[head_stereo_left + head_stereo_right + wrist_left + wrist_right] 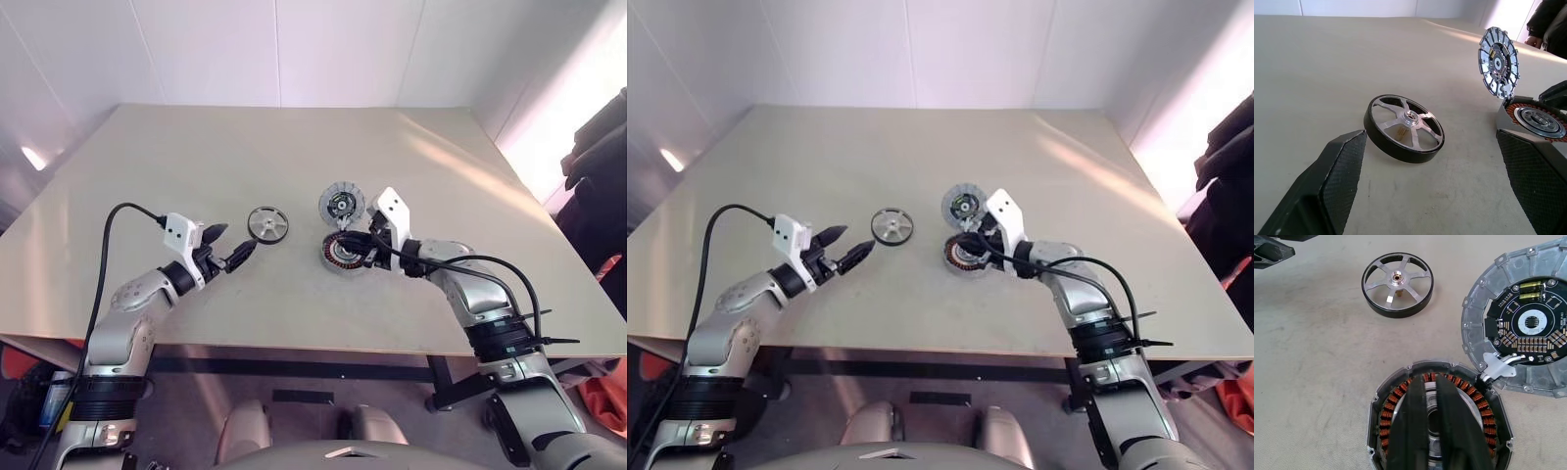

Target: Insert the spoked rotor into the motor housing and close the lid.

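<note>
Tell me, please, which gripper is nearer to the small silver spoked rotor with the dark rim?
Left. The left gripper hovers open just beside the spoked rotor; the right gripper is shut over the motor housing.

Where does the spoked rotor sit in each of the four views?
Left eye: spoked rotor at centre, ahead of the left tool.
Right eye: rotor left of centre.
Left wrist: rotor at centre.
Right wrist: rotor at top.
Shared landmark: the open lid beside the motor housing.

Lighting: bright, even, daylight from the right.
Glare streaked the table (pixel 294 176) at far right; shadows were soft; wrist views were sharp.
</note>
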Robot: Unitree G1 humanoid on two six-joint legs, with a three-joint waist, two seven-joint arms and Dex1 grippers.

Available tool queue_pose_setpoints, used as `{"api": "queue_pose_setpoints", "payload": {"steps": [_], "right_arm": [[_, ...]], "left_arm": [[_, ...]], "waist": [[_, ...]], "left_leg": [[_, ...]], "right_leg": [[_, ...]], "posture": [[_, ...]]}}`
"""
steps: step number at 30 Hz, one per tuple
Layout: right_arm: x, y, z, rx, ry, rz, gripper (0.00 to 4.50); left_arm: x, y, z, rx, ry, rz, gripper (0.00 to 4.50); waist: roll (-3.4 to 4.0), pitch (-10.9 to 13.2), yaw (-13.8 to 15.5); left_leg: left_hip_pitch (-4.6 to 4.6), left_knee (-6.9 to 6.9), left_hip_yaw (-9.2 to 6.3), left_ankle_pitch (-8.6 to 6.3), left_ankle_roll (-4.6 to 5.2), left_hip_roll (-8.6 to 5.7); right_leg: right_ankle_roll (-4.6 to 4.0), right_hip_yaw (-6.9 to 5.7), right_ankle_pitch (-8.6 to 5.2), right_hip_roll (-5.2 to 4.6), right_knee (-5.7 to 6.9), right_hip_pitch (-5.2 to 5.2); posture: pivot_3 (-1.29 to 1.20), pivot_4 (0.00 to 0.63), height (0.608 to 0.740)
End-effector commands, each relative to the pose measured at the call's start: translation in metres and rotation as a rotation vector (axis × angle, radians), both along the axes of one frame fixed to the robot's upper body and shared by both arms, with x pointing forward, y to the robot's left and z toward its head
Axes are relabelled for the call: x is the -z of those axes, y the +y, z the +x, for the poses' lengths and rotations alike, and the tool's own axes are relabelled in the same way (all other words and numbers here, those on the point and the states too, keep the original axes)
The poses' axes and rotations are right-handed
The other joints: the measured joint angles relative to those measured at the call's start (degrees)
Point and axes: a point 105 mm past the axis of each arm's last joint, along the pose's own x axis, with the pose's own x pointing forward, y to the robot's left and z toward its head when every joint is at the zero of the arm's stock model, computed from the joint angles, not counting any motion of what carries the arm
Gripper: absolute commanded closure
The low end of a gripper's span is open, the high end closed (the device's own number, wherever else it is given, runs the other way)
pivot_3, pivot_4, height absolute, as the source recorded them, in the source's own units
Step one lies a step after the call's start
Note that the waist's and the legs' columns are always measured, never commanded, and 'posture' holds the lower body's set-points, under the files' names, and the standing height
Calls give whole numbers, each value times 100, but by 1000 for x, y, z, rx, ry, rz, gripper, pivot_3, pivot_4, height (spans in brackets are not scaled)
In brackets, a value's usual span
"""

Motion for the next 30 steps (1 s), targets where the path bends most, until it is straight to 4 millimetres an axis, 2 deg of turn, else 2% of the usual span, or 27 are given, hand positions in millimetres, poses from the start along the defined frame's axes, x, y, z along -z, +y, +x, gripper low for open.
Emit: {"api": "queue_pose_setpoints", "payload": {"steps": [1, 9, 13, 25, 28, 30], "right_arm": [[-14, 0, 8, 14, -48, 20, 4461], [-9, 2, 11, 23, -40, 7, 4461], [5, 2, 13, 43, -14, -13, 4461], [18, 1, 13, 53, 5, -48, 4461], [16, 1, 14, 53, -2, -40, 4461], [8, 2, 15, 49, -19, -13, 4461]], "left_arm": [[-11, 2, 2, -5, -50, 4, 0], [-11, 3, 2, -8, -52, 7, 0], [-11, 3, 2, -10, -55, 7, 0], [-12, 6, 3, -20, -59, 12, 0], [-12, 6, 4, -20, -60, 13, 0], [-12, 6, 4, -20, -59, 12, 0]], "waist": [[0, 0, -1], [0, 0, -2], [0, 0, -4], [0, 0, -4], [-1, 0, -4], [-1, 0, -4]], "left_leg": [[0, 0, 0, 0, 0, 0], [0, 0, 0, 1, 0, 0], [1, 0, 0, 1, -1, 0], [3, 0, -1, 4, -1, -1], [7, 0, 0, 4, -1, -1], [7, 0, -1, 5, -2, -1]], "right_leg": [[0, 0, 0, 0, 0, 0], [0, 0, 0, 0, 3, -1], [0, 0, 0, 0, 4, 0], [0, 0, 0, 0, 9, 0], [0, 0, 0, -1, 10, 2], [0, 0, 0, -1, 12, 2]], "posture": [[0, 0, 740], [0, 0, 740], [0, 0, 740], [0, 0, 740], [0, 0, 740], [0, 0, 740]]}}
